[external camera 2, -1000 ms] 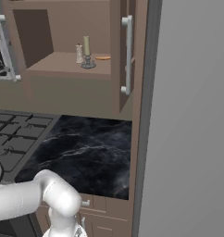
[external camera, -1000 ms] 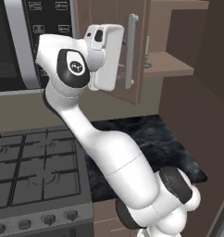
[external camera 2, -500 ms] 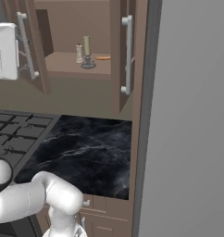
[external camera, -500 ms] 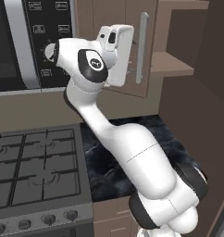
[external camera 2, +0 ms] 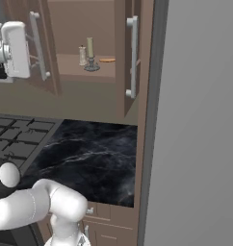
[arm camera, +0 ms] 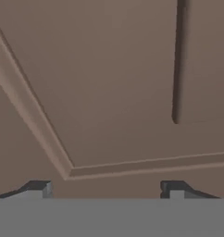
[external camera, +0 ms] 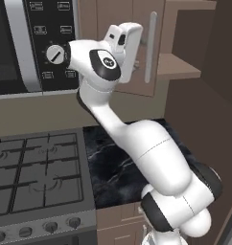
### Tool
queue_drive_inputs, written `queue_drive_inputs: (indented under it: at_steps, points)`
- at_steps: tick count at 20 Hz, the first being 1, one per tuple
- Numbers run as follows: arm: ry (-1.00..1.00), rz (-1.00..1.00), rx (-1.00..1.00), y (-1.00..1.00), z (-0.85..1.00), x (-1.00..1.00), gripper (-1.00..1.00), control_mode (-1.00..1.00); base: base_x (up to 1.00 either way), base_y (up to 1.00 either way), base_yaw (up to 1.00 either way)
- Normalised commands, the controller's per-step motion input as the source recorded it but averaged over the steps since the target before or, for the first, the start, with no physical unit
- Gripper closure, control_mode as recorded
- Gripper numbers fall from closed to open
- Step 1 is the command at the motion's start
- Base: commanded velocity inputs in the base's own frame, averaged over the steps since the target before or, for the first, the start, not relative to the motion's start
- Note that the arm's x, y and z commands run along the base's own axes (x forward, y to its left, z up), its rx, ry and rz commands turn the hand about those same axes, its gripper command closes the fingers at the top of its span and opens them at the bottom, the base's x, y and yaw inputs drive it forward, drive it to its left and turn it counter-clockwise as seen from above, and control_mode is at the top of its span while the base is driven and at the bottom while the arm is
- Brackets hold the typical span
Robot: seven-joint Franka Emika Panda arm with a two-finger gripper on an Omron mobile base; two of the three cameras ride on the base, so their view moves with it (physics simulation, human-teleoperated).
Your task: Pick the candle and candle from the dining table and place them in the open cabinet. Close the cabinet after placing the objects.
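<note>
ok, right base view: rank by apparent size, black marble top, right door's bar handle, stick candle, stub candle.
1. black marble top
2. right door's bar handle
3. stick candle on its dish base
4. stub candle, slightly smaller

The candles sit deeper in the cabinet, so their true sizes are unsure.

- No text, brand, number or sign can be read in these pictures.
- The microwave point(external camera: 29, 45) has a black control panel point(external camera: 54, 43) carrying small pale button labels around a round dial point(external camera: 54, 54) (they show as blurred marks only, with no letter or digit that can be made out).
- The stove point(external camera: 39, 182) has front knobs point(external camera: 51, 227) with no legible markings.
</note>
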Motion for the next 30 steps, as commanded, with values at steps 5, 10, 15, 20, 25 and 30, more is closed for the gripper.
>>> queue_drive_inputs:
  at_steps: [5,10,15,20,25,30]
  points:
    - [-0.2,0.17,0.03,-0.04,-0.1,0.55,-1.0,-1.0,0.0,0.0,0.0]
    - [-0.17,0.24,0.05,-0.16,-0.15,0.59,-1.0,-1.0,0.0,0.0,0.0]
    - [-0.17,0.34,0.02,-0.08,-0.25,0.55,-1.0,-1.0,0.0,0.0,0.0]
    - [-0.08,0.44,0.0,0.0,-0.21,0.29,-1.0,-1.0,0.0,0.0,0.0]
    - [0.0,0.38,-0.01,-0.03,-0.05,0.3,-1.0,-1.0,0.0,0.0,0.0]
    - [0.0,0.2,-0.05,0.0,-0.19,0.71,-1.0,-1.0,0.0,0.0,0.0]
